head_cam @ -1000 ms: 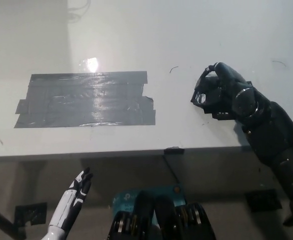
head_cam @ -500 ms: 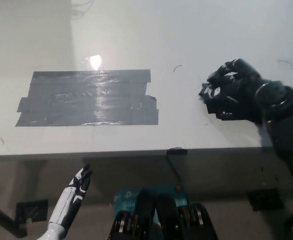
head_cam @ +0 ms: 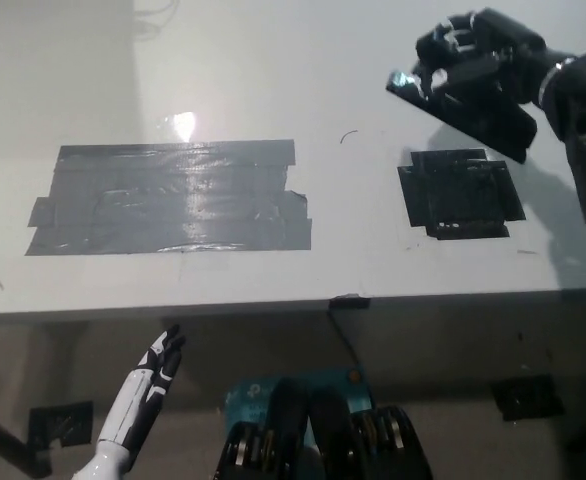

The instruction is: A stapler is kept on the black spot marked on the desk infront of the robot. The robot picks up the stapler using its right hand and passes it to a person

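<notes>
Head view, looking steeply down on the white bench [head_cam: 223, 80]. The stapler [head_cam: 465, 103], black, is held above the bench surface at the upper right of the view, gripped by the fingers [head_cam: 443, 45] of the black right hand [head_cam: 483, 60], which are closed around its upper part. The stapler's long axis is seen running diagonally, from upper left to lower right; a bright glint is visible at its upper-left end, and its lower-right end is directed toward the robot's right arm. Just below the stapler, and apart from it, the small black spot [head_cam: 461, 193] of tape is exposed on the bench. A large grey tape patch [head_cam: 168, 197] is laid to the left of the spot, well apart from it. A thin curved mark [head_cam: 348, 136] is seen between the two tape areas. The white left hand [head_cam: 151, 385] is held below the front edge of the bench at lower left, its fingers extended and holding nothing.
</notes>
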